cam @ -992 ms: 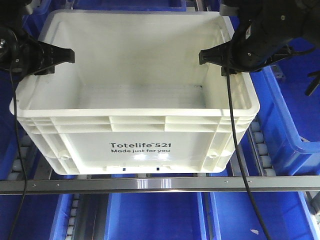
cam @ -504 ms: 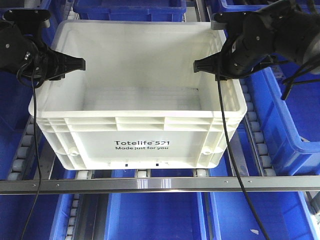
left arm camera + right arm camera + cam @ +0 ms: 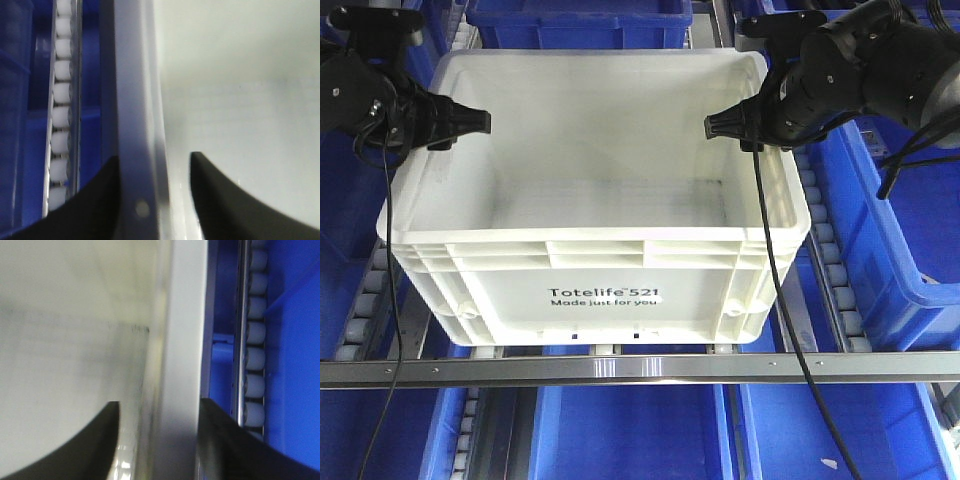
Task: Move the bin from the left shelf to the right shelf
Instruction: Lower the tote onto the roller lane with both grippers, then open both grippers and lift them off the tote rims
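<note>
Black jaws straddle each side wall of the bin point(image 3: 595, 215): in the left wrist view one finger sits outside the ribbed rim and one inside, and the right wrist view shows the same across the opposite wall. Whether either pair is actually clenched on the plastic or only set around it I cannot tell, as the contact is blurred. Placing the left gripper point(image 3: 460, 125) at the upper left of the frame and the right gripper point(image 3: 735, 122) at the upper right, on opposing walls, looks meant to balance a tote too wide for one arm. The bin itself stands upright and empty in the middle of the frame, its printed face toward the camera, its base resting on the roller tracks point(image 3: 832, 285) just behind the metal front rail point(image 3: 640, 368) of the shelf. Blue bins point(image 3: 895, 235) flank it at right, behind and below, so any sideways carry would probably need lift first.
</note>
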